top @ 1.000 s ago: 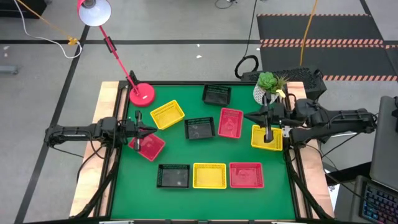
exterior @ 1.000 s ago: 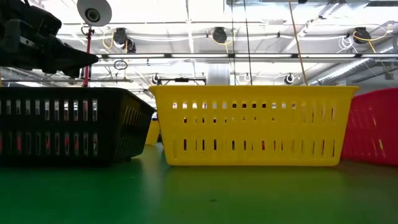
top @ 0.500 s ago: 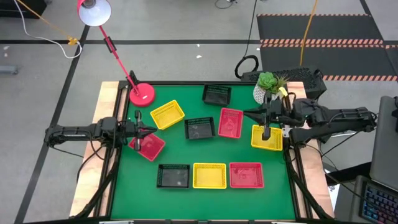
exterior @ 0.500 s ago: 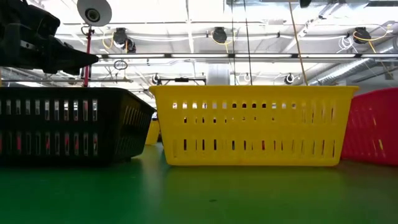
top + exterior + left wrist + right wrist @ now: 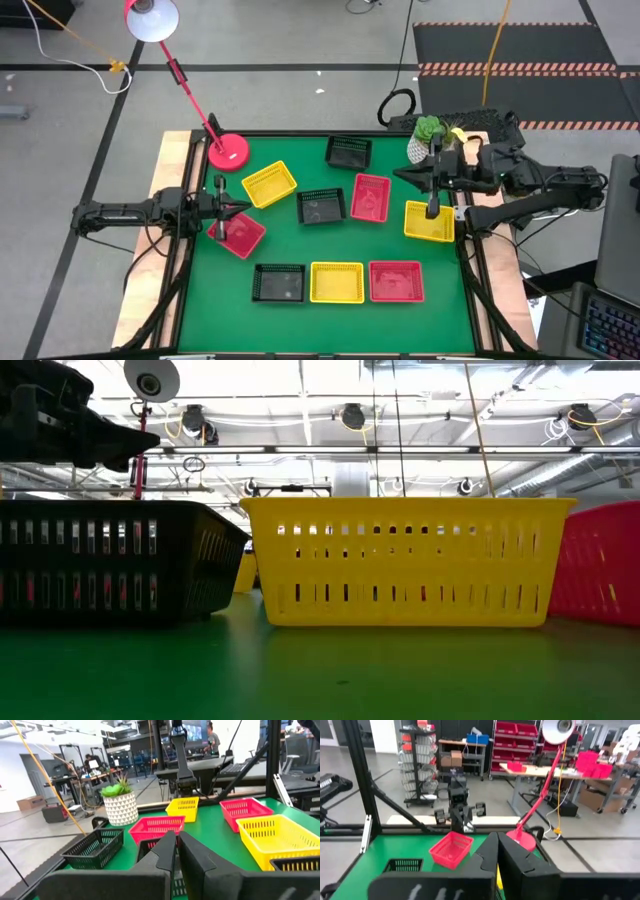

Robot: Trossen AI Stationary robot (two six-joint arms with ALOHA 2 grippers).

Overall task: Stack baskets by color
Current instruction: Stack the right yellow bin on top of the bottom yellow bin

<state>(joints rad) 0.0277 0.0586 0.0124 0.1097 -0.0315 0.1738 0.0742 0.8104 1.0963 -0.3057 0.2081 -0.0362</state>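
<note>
Nine baskets lie on the green table. At the near edge a black basket [image 5: 279,283], a yellow basket [image 5: 337,282] and a red basket [image 5: 396,280] stand in a row. Farther back stand two black baskets [image 5: 348,152] [image 5: 320,206], a yellow one [image 5: 269,184] and a red one [image 5: 370,197]. My left gripper [image 5: 240,209] is shut and level at the left edge, above a tilted red basket [image 5: 241,235]. My right gripper [image 5: 398,174] is shut, level and raised at the right edge, beside a yellow basket [image 5: 428,222]. Both grippers hold nothing.
A pink lamp base [image 5: 228,152] stands at the far left corner, its arm leaning out past the far edge. A white plant pot [image 5: 428,140] stands at the far right corner, close behind my right gripper. Green mat shows between the near row and the scattered baskets.
My right gripper has risen above the table's right side and stays shut and level. My left gripper has kept its place, its tip tipped up slightly. No basket has moved.
</note>
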